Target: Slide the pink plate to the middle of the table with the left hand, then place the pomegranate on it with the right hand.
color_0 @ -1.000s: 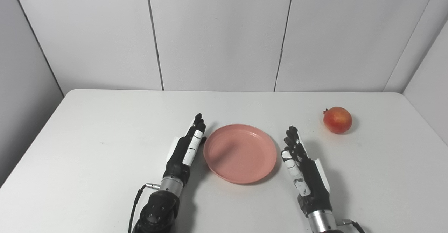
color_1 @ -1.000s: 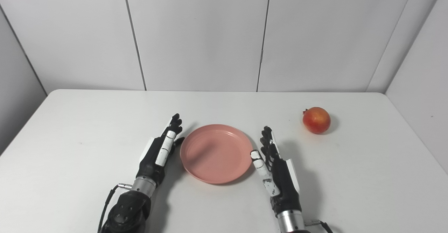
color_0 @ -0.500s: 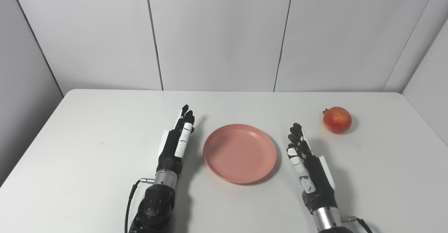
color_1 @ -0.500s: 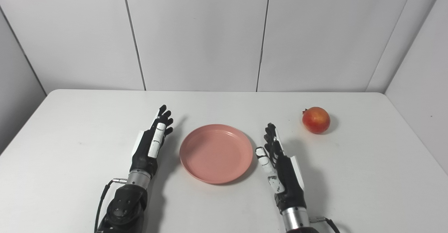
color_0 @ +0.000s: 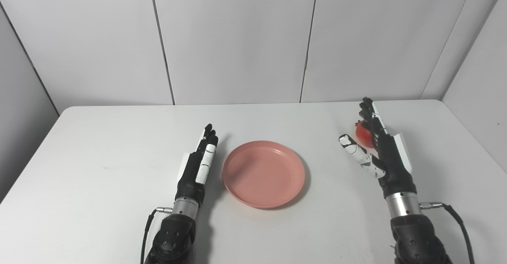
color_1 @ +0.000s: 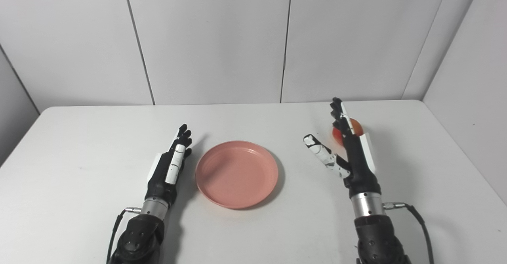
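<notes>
The pink plate (color_0: pixel 263 173) lies flat near the middle of the white table (color_0: pixel 99 157). My left hand (color_0: pixel 198 165) rests just left of the plate's rim, fingers straight, open, holding nothing. My right hand (color_0: pixel 380 145) is raised over the right side of the table, open, with fingers up and the thumb spread to the left. The red pomegranate (color_0: pixel 362 135) sits on the table right behind that hand, mostly hidden by its fingers; in the right eye view the pomegranate (color_1: pixel 356 128) peeks out on both sides of them. The hand is not closed on the fruit.
White wall panels stand behind the table. The table's right edge (color_0: pixel 471 145) runs close to the right hand, next to a side wall. Cables hang from both wrists near the bottom of the picture.
My right hand has risen and travelled forward and right, now in front of the pomegranate, thumb spread. The left hand stays beside the plate. The camera has turned slightly right.
</notes>
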Controlling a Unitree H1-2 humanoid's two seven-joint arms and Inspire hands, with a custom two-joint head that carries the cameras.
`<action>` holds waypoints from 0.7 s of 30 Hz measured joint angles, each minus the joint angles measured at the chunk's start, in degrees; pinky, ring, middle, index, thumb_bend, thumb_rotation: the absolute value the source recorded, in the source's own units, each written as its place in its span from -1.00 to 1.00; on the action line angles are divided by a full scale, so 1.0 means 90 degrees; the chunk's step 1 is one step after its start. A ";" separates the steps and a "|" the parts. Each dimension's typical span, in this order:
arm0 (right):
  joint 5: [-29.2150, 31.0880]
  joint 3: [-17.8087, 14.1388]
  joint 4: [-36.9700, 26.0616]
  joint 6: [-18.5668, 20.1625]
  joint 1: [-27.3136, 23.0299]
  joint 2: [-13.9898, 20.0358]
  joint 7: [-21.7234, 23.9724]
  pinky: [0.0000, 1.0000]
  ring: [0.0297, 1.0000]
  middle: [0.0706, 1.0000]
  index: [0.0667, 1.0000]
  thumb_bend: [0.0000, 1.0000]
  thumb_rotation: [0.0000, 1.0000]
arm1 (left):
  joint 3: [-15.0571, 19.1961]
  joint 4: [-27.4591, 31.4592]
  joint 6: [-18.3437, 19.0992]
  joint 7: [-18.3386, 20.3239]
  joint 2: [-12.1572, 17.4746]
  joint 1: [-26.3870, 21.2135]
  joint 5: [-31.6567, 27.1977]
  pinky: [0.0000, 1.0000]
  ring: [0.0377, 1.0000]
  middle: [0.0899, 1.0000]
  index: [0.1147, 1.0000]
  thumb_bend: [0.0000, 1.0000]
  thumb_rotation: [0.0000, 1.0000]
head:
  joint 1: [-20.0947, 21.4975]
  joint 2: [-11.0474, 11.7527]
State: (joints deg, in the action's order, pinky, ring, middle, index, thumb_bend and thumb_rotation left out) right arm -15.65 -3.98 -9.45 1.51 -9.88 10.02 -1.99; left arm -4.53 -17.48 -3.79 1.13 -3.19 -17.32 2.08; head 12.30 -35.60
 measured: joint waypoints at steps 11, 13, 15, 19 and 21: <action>-0.0512 -0.0368 0.0396 0.0311 -0.0798 0.0838 -0.0081 0.75 0.81 0.82 0.87 0.49 0.10 | -0.0038 -0.0017 -0.0010 0.0204 -0.0001 0.0003 -0.0218 0.95 1.00 1.00 1.00 0.40 1.00 | 0.0234 0.0098; -0.0705 -0.0373 0.0595 0.0378 -0.0966 0.1025 -0.0084 0.72 0.81 0.81 0.86 0.53 0.07 | -0.0047 -0.0016 -0.0011 0.0202 0.0000 0.0003 -0.0212 0.94 1.00 1.00 1.00 0.39 1.00 | 0.0234 0.0098; -0.0909 -0.0357 0.0711 0.0529 -0.1067 0.1153 -0.0084 0.68 0.79 0.79 0.83 0.59 0.02 | -0.0061 -0.0012 -0.0011 0.0188 0.0007 0.0003 -0.0186 0.92 0.99 1.00 1.00 0.39 1.00 | 0.0332 0.0117; -0.1186 -0.0242 0.1090 0.0705 -0.1261 0.1351 -0.0073 0.64 0.75 0.77 0.82 0.67 -0.06 | -0.0061 -0.0012 -0.0009 0.0149 0.0008 0.0003 -0.0076 0.93 0.99 1.00 1.00 0.40 1.00 | 0.0322 0.0107; -0.1228 -0.0182 0.1292 0.0756 -0.1367 0.1407 -0.0052 0.59 0.74 0.77 0.81 0.73 -0.12 | -0.0061 -0.0011 -0.0009 0.0145 0.0011 0.0003 -0.0074 0.93 0.98 1.00 1.00 0.38 1.00 | 0.0303 0.0117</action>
State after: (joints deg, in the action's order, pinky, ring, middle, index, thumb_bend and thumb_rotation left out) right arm -26.70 -5.62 2.18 8.32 -22.18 22.68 -2.46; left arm -5.08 -17.58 -3.87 2.44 -3.09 -17.30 1.42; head 15.03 -34.54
